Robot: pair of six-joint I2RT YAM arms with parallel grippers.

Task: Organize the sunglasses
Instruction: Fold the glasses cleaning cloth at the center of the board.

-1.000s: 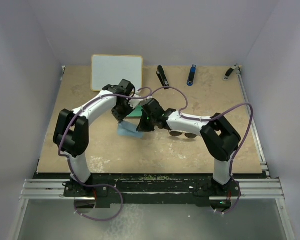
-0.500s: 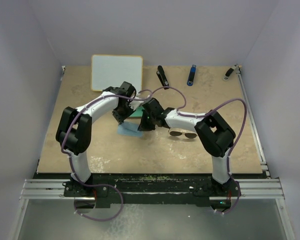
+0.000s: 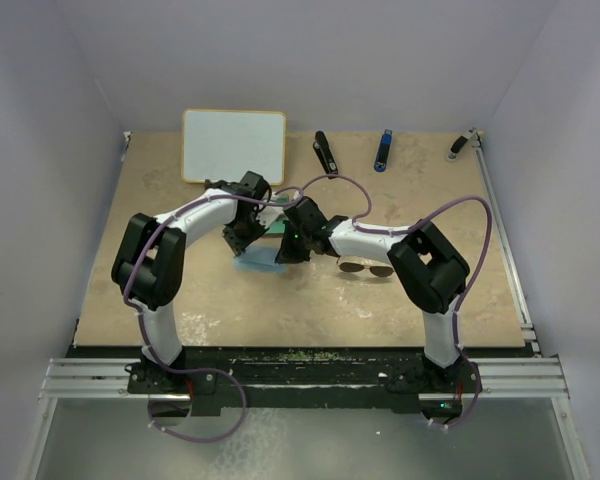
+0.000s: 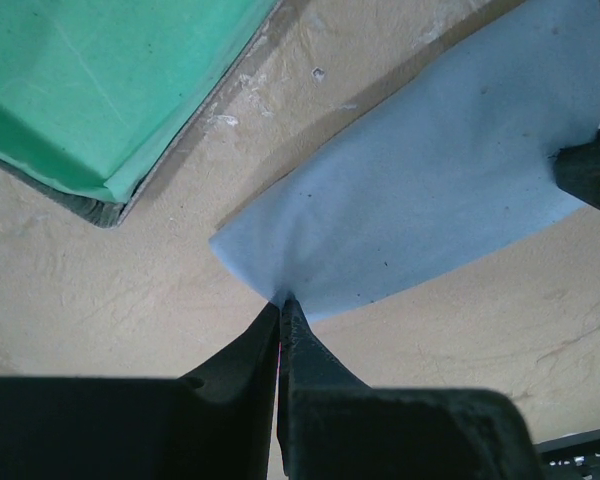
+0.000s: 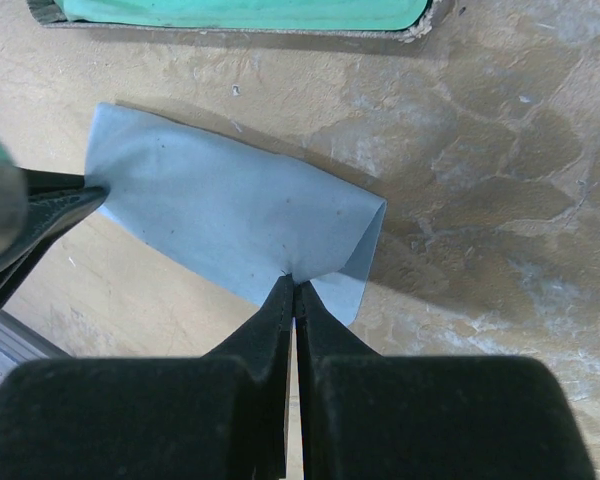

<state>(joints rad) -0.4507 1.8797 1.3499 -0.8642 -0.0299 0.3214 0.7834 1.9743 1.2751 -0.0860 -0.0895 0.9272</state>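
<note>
The sunglasses (image 3: pixel 367 267) lie on the table just right of centre, partly under my right arm. My left gripper (image 4: pixel 281 300) is shut on one edge of the light-blue cloth (image 4: pixel 430 200). My right gripper (image 5: pixel 294 282) is shut on the opposite edge of the same cloth (image 5: pixel 220 210), which is folded over. In the top view both grippers meet over the cloth (image 3: pixel 256 263), held low over the table. The open case with its green lining (image 4: pixel 110 80) lies just beyond the cloth and also shows in the right wrist view (image 5: pixel 240 12).
A whiteboard (image 3: pixel 234 145) lies at the back left. A black marker (image 3: pixel 325 153), a blue marker (image 3: pixel 383 150) and a small dark object (image 3: pixel 459 146) lie along the back. Raised rails run along the table's right edge.
Both grippers have moved slightly down with the cloth, lowering it toward the table; the arms have drawn closer together.
</note>
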